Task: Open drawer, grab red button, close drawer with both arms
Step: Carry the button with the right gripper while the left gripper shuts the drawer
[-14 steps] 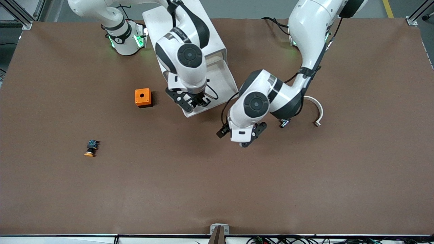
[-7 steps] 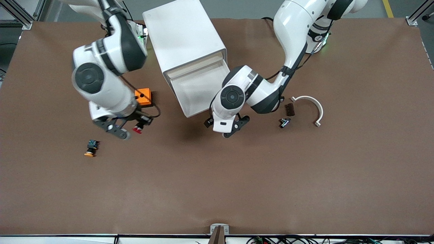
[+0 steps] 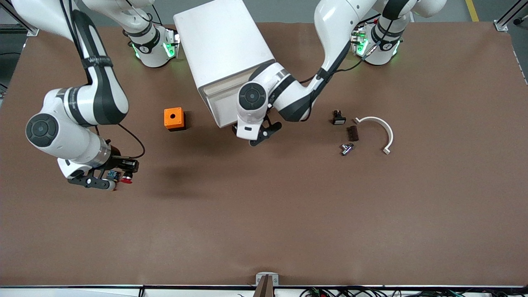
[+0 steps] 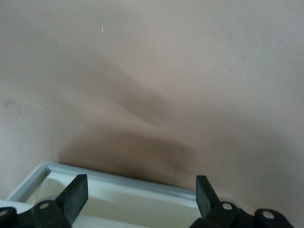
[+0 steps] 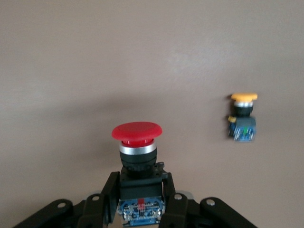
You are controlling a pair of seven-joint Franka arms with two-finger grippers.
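Note:
My right gripper (image 3: 117,176) is shut on the button (image 3: 126,178), which has a red cap, a black body and a blue rear part. It holds the button over the table toward the right arm's end, near the front camera. In the right wrist view the fingers (image 5: 110,192) clamp the button's (image 5: 137,142) black body. The white cabinet (image 3: 222,45) has its drawer (image 3: 218,108) partly out. My left gripper (image 3: 252,136) is open and empty at the drawer's front edge. The left wrist view shows the drawer rim (image 4: 118,176) between the spread fingertips (image 4: 76,194).
A yellow-capped button (image 5: 243,118) lies on the table beside my right gripper. An orange box (image 3: 173,119) with a round hole stands beside the drawer. Toward the left arm's end lie a white curved piece (image 3: 383,123) and three small dark and metal parts (image 3: 351,133).
My right gripper carried the red button from the drawer to over the yellow-capped button. My left gripper moved to the drawer's front, and the drawer now sticks out less.

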